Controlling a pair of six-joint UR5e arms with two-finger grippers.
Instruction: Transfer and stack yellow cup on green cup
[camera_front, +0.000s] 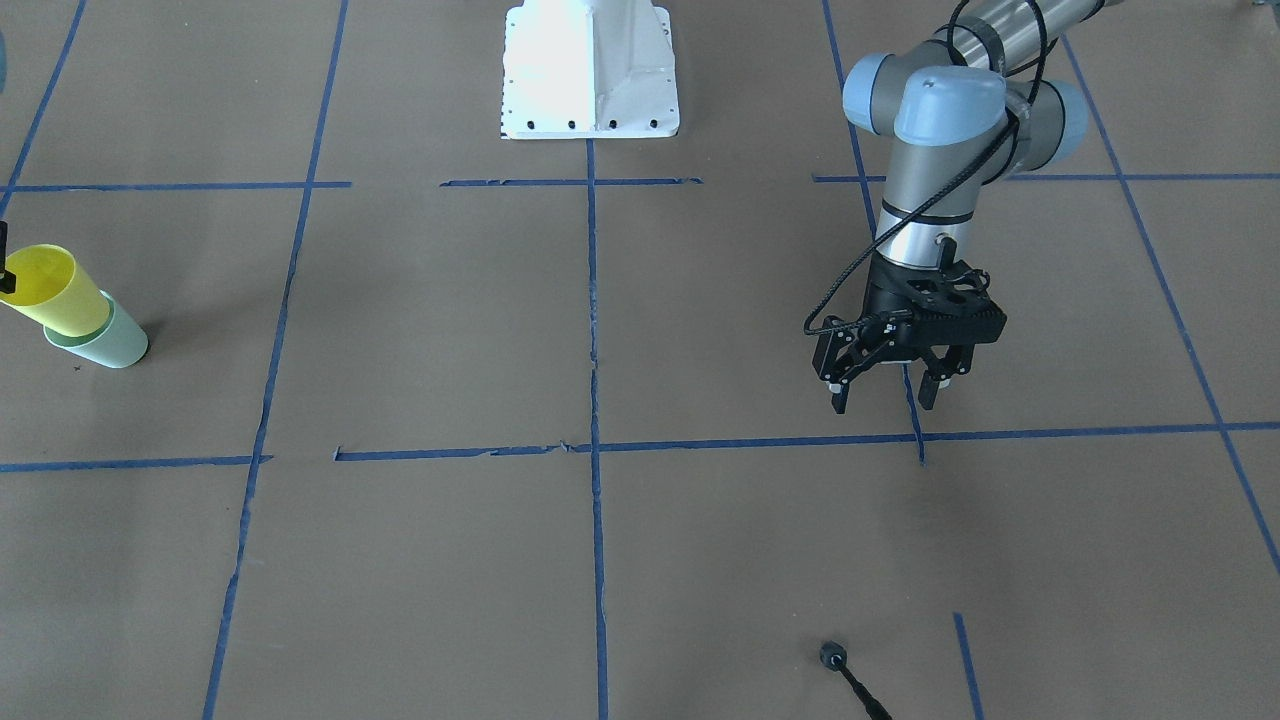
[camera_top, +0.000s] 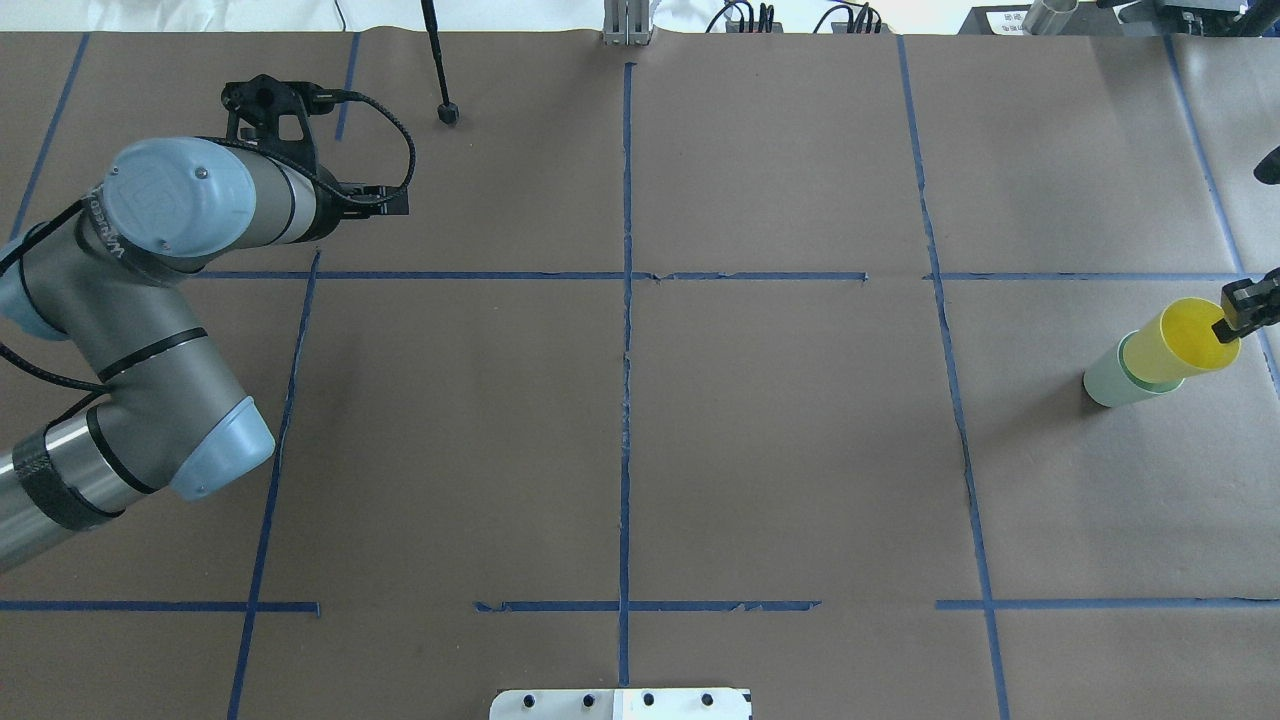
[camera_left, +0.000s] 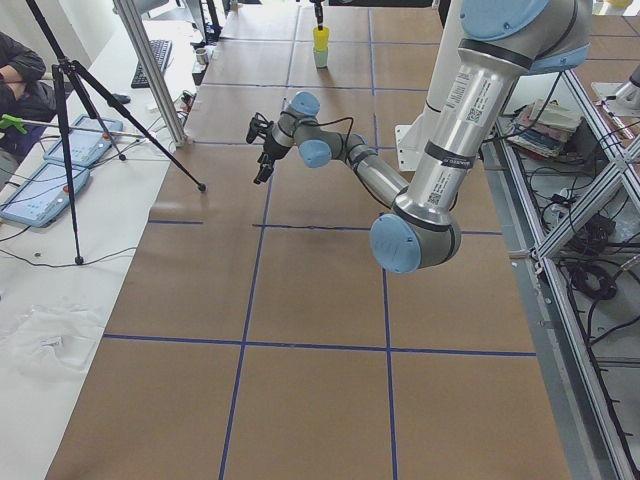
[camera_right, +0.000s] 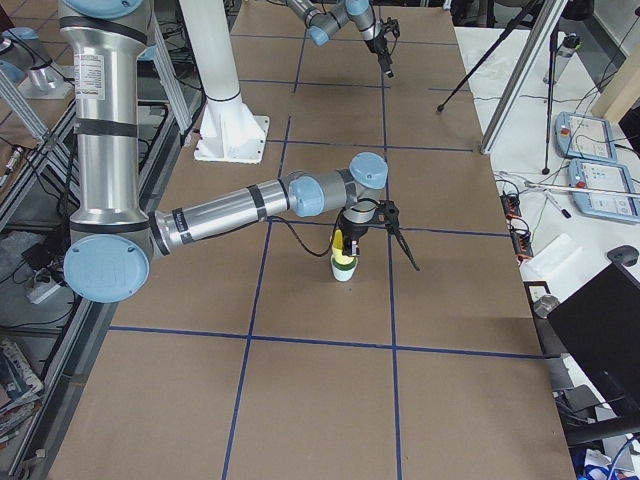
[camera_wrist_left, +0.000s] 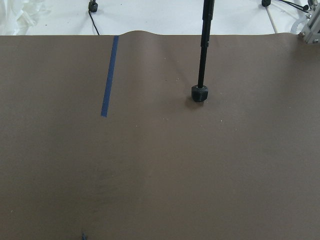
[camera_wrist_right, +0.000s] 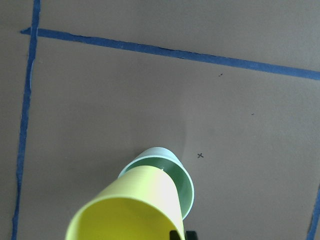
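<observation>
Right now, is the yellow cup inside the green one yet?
Yes. The yellow cup sits in the green cup. The right gripper is at its rim; it still grips. Remaining: let go, back away. The left gripper hangs open, empty.

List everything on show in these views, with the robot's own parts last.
yellow cup: one, bright yellow, nested in the green cup, at the table's end on the robot's right.
green cup: one, pale mint, on the table under the yellow cup.
table: one, brown paper cover.
tape lines: several, blue, gridding the table.
tripod foot: one, black, on the table's operator side.
robot base: one, white, mid robot side.
left pincer: one, black, open, empty.
right pincer: one, black, fingertip at the yellow cup's rim; gripping it.
</observation>
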